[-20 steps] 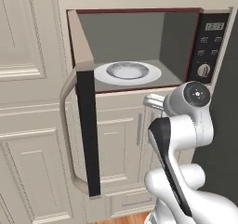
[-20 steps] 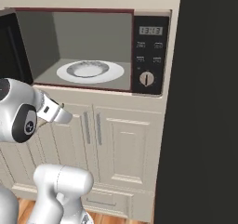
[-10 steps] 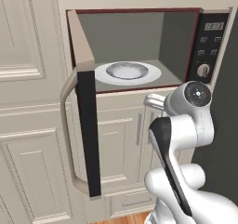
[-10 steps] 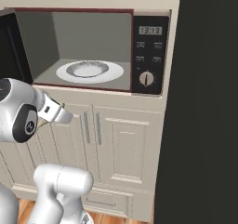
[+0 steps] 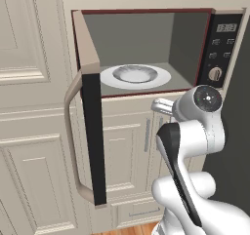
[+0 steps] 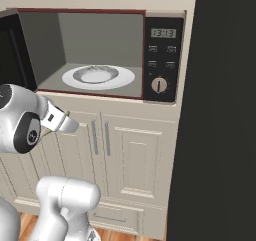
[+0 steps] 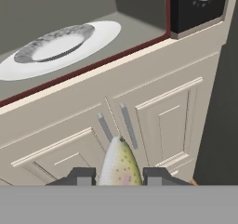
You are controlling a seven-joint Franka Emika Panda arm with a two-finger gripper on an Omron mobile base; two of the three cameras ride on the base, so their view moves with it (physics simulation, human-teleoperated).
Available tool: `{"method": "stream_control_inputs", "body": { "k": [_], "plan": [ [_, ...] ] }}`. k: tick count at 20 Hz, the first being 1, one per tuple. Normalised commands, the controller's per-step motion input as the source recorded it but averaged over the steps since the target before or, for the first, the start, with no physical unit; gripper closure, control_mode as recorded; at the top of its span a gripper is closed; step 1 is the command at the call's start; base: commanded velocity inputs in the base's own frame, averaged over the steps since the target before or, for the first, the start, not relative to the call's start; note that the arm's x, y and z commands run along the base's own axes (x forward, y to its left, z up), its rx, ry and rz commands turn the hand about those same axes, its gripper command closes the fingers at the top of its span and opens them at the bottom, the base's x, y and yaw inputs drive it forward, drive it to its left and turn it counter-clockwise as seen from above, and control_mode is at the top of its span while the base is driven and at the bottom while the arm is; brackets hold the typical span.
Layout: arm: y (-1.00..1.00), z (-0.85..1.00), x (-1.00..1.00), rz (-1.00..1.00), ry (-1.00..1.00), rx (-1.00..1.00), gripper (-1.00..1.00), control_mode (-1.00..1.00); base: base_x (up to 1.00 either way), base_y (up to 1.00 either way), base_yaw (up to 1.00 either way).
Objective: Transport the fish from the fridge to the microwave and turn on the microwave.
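Note:
The microwave (image 5: pixel 146 29) stands open, its dark glass door (image 5: pixel 93 136) swung out to the left with the curved handle toward me. Inside lies a white turntable plate (image 6: pixel 98 76) with a grey-rimmed dish on it. My gripper (image 7: pixel 120 176) is shut on the fish (image 7: pixel 120 162), a pale speckled body pointing out between the fingertips (image 7: pixel 157 174). The hand hovers in front of the cabinet doors just below the microwave's opening, apart from it. On the right is the black panel (image 6: pixel 163 60) with display, buttons and knob (image 6: pixel 158 84). The fridge is out of view.
Cream panelled cabinet doors (image 6: pixel 125 150) with grey bar handles sit under the microwave. A tall dark panel (image 6: pixel 225 115) rises on the right. The open door (image 5: pixel 93 136) juts into the space left of the arm. Wood floor (image 5: pixel 136 229) shows below.

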Motion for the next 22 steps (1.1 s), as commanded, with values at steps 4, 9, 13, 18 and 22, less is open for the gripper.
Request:
{"method": "stream_control_inputs", "body": {
  "k": [4,9,13,18,22],
  "plan": [
    [0.0,0.0,0.0,0.0,0.0,0.0,1.0,1.0,0.0,0.0,0.0],
    [0.0,0.0,0.0,0.0,0.0,0.0,1.0,1.0,0.0,0.0,0.0],
    [0.0,0.0,0.0,0.0,0.0,0.0,1.0,1.0,0.0,0.01,0.0],
    [0.0,0.03,0.04,0.08,0.0,0.0,1.0,-1.0,0.0,0.0,0.0],
    [0.0,0.18,0.26,0.02,0.08,0.0,1.0,-1.0,0.0,0.0,0.0]
  ]
}}
